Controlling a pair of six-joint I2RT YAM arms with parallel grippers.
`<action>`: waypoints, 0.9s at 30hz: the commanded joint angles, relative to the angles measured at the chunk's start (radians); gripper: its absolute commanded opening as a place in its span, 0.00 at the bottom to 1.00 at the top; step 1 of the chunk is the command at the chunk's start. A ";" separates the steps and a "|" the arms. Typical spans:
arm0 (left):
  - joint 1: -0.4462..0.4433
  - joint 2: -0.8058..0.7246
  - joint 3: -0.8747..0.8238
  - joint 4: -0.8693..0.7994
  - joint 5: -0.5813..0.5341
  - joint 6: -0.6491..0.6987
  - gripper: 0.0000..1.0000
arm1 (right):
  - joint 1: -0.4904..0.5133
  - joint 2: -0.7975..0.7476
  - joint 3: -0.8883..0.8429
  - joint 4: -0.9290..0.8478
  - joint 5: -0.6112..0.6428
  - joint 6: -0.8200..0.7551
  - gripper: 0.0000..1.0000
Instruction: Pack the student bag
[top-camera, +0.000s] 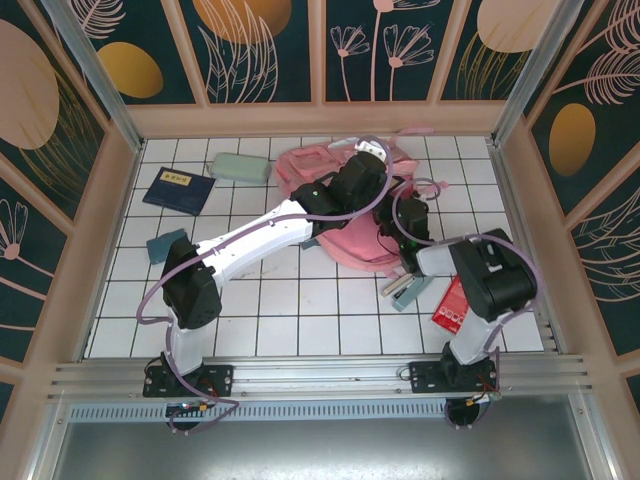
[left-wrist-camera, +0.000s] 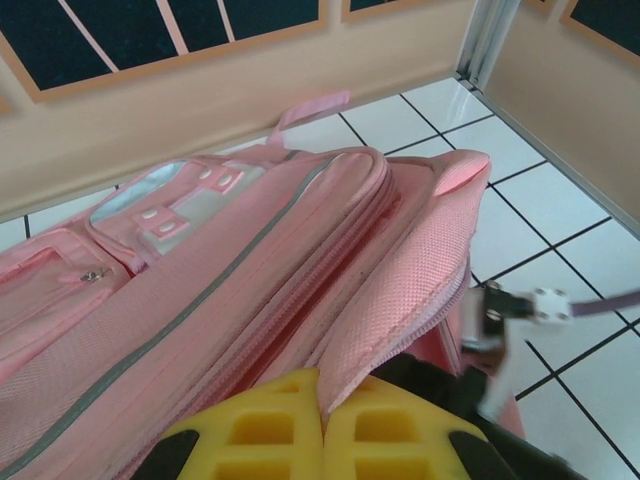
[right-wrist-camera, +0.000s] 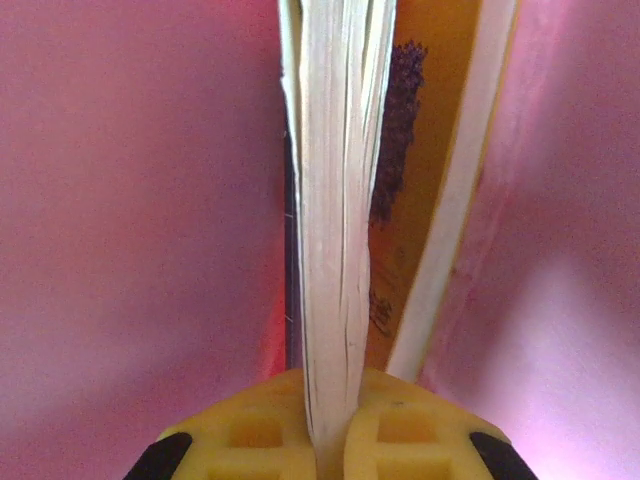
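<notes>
The student bag (top-camera: 355, 245) is a big pink woven-fabric pack lying slumped at the far middle of the white-tiled surface (top-camera: 300, 310). Close up, the bag (left-wrist-camera: 230, 290) shows a coarse weave, grey zip tracks in long curves, a pale shiny stripe and padded pockets. The left hand (left-wrist-camera: 322, 420) is pinched tight on the bag's opening edge, yellow gridded pads on the pink flap. The right hand (right-wrist-camera: 330, 420) is inside the bag, with smooth pink lining on either side. It's clamped on a thick stack of white page edges, probably a book (right-wrist-camera: 335, 220) with a pale cover, though the view is very close. Left of the bag sit a soft mint pencil case (top-camera: 240, 167) and a flat navy booklet (top-camera: 178, 188). Right of it lies a red packet (top-camera: 452, 305).
</notes>
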 joint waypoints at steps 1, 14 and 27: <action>-0.006 -0.024 -0.003 0.105 0.015 -0.010 0.00 | 0.013 0.070 0.089 0.132 0.049 0.068 0.00; -0.006 -0.022 -0.029 0.110 0.014 -0.019 0.00 | 0.037 0.140 0.242 -0.151 0.036 -0.032 0.67; -0.006 -0.036 -0.082 0.129 -0.018 -0.025 0.00 | 0.039 -0.221 -0.045 -0.345 0.051 -0.201 0.83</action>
